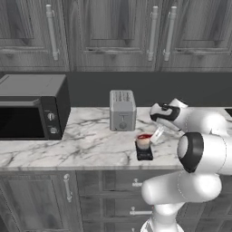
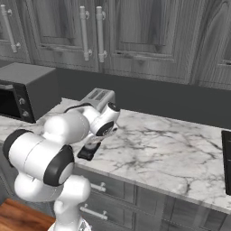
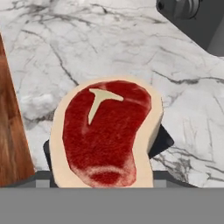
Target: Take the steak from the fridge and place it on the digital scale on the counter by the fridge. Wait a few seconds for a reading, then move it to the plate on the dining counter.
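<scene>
The steak [image 3: 105,131], red with a pale fat rim, rests on the small black digital scale [image 3: 161,141] near the front edge of the marble counter [image 1: 86,145]. In the left base view the steak [image 1: 144,139] sits on the scale [image 1: 145,155], just in front of the toaster. My gripper [image 1: 154,136] reaches down to it from the right and stays closed on the steak, with its fingertips hidden behind the meat. In the right base view my forearm covers the steak and only the scale [image 2: 86,153] shows below the gripper [image 2: 94,142]. The fridge and plate are out of view.
A silver toaster [image 1: 122,110] stands right behind the scale. A black microwave [image 1: 31,106] fills the counter's left end. Dark wall cabinets hang above. A black appliance edge [image 2: 227,162] lies at the counter's far right. Bare marble stretches between it and the scale.
</scene>
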